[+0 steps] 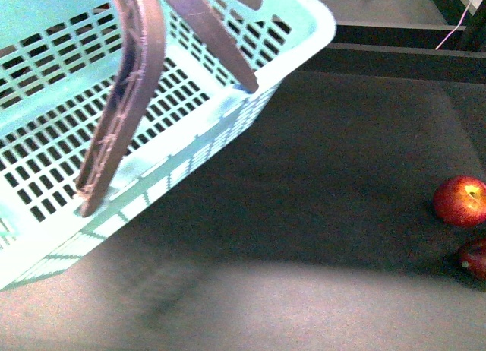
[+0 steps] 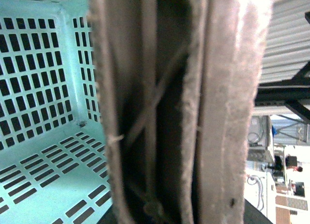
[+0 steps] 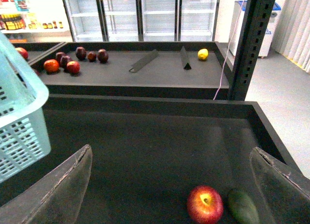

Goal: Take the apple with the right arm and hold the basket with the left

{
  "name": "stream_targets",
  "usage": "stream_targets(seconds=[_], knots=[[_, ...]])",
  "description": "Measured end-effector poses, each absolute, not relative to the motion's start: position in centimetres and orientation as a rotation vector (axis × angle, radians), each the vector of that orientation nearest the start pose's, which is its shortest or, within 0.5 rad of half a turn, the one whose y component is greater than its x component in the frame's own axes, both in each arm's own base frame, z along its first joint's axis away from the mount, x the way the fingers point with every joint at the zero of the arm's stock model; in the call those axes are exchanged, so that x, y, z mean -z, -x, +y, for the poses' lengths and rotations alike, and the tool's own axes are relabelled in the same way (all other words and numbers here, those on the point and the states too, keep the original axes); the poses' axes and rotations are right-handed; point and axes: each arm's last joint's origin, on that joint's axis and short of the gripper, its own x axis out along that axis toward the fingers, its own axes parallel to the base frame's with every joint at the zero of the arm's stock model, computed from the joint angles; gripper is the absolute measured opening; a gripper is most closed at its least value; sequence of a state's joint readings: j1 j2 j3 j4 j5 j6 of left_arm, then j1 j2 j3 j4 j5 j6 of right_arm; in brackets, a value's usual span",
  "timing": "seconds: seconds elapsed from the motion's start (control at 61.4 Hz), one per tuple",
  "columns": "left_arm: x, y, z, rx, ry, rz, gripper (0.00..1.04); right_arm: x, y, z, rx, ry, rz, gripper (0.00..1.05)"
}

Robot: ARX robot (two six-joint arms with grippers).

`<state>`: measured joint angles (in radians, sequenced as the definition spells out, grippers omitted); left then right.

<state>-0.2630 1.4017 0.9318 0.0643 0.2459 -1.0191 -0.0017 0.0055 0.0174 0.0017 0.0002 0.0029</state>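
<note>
The pale mint-green basket [image 1: 304, 43] hangs tilted over the left of the dark tray, its two brownish handles [image 1: 129, 100] drawn together. In the left wrist view those handles [image 2: 223, 112] fill the middle, with the slotted basket floor [image 2: 48, 170] beside them. My left gripper [image 2: 164, 200] is shut on them, its fingers hidden. The bright red apple [image 1: 460, 201] lies at the tray's right edge. It also shows in the right wrist view, apple [image 3: 205, 204] low between the fingers [image 3: 58, 185] of my open right gripper [image 3: 169, 185], not touched. A basket corner [image 3: 19, 132] shows there too.
A darker fruit [image 1: 474, 258] lies just beside the apple, seen as a dark oblong fruit [image 3: 243, 207] in the right wrist view. The tray's raised back wall [image 3: 145, 104] and a black post [image 3: 247, 44] stand behind. A farther shelf holds several fruits [image 3: 72, 59] and a lemon [image 3: 203, 54].
</note>
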Motion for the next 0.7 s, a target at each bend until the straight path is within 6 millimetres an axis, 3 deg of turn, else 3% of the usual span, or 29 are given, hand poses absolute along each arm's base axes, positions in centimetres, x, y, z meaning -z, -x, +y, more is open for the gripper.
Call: stream_targets(seconds=[0.309,0.7], knots=[[-26.3,-29.2,-14.8,0.374,0.913,0.736,0.16,-16.9,-9.7,0.0,0.002,-0.002,-0.013,0.96],[-26.7,-28.7,-16.3,0.429,0.894,0.749,0.16,-16.9,-9.7,0.0,0.002,-0.003,-0.013,0.96]])
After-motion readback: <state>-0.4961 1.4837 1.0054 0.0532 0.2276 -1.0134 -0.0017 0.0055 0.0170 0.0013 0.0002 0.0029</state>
